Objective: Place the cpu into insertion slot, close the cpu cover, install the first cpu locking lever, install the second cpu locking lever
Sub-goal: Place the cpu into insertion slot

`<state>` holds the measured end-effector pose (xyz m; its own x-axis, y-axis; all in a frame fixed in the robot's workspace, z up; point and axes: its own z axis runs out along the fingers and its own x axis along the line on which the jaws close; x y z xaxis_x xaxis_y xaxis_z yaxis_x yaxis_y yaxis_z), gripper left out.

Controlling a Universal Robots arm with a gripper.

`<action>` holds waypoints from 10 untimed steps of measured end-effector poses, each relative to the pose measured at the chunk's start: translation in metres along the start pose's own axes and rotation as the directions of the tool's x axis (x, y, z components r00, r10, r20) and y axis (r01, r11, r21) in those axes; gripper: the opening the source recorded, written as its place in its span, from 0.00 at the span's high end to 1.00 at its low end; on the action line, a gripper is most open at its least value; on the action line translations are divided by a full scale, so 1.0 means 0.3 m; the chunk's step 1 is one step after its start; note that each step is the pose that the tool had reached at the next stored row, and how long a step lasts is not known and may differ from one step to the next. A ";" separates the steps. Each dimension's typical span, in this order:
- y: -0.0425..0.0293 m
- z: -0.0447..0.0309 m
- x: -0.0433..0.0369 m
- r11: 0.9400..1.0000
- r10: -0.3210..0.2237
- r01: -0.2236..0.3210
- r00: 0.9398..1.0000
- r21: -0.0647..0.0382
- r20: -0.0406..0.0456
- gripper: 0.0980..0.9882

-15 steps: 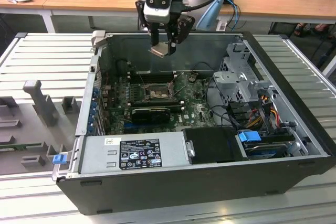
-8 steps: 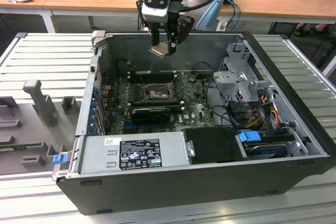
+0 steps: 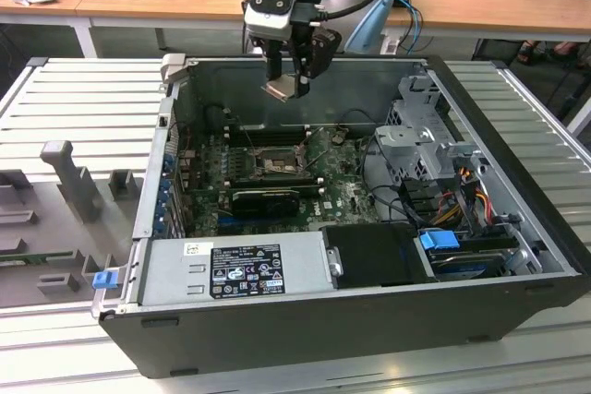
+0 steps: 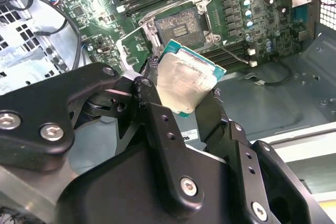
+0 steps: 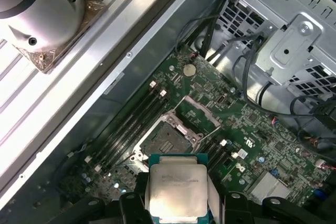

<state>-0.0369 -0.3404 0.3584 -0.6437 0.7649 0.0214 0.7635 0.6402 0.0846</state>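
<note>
1. I am reaching down from above into the open computer case (image 3: 277, 320), which is lying on the slatted metal tabletop (image 3: 83, 103).
2. My wrist is pointing downward, and my gripper (image 3: 291, 76) is hanging at the height of the case's upper rim, near its far wall in the exterior view.
3. My gripper is clamping the cpu (image 3: 281, 89) between its two black fingers (image 4: 157, 114), gripping it by opposite edges.
4. The cpu (image 4: 186, 82) is showing its dull silver top in both wrist views, with its green edge visible around it.
5. In the exterior view the cpu is sitting tilted, not level.
6. I am holding the cpu (image 5: 176, 190) in the air, apart from the green motherboard (image 3: 342, 186) below.
7. The insertion slot (image 5: 164, 139) is lying uncovered on the motherboard, its contact field exposed in both wrist views.
8. The cpu cover (image 5: 198, 113) is standing folded back just beside the insertion slot (image 4: 181, 24).
</note>
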 end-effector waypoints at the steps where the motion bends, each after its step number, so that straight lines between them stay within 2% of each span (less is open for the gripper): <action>1: 0.000 0.000 0.000 1.000 0.009 -0.009 1.000 0.000 0.001 0.52; 10: 0.000 0.000 0.000 0.998 0.055 -0.055 0.998 -0.001 0.005 0.52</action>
<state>-0.0369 -0.3404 0.3584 -0.6005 0.7994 0.0214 0.7978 0.5970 0.0846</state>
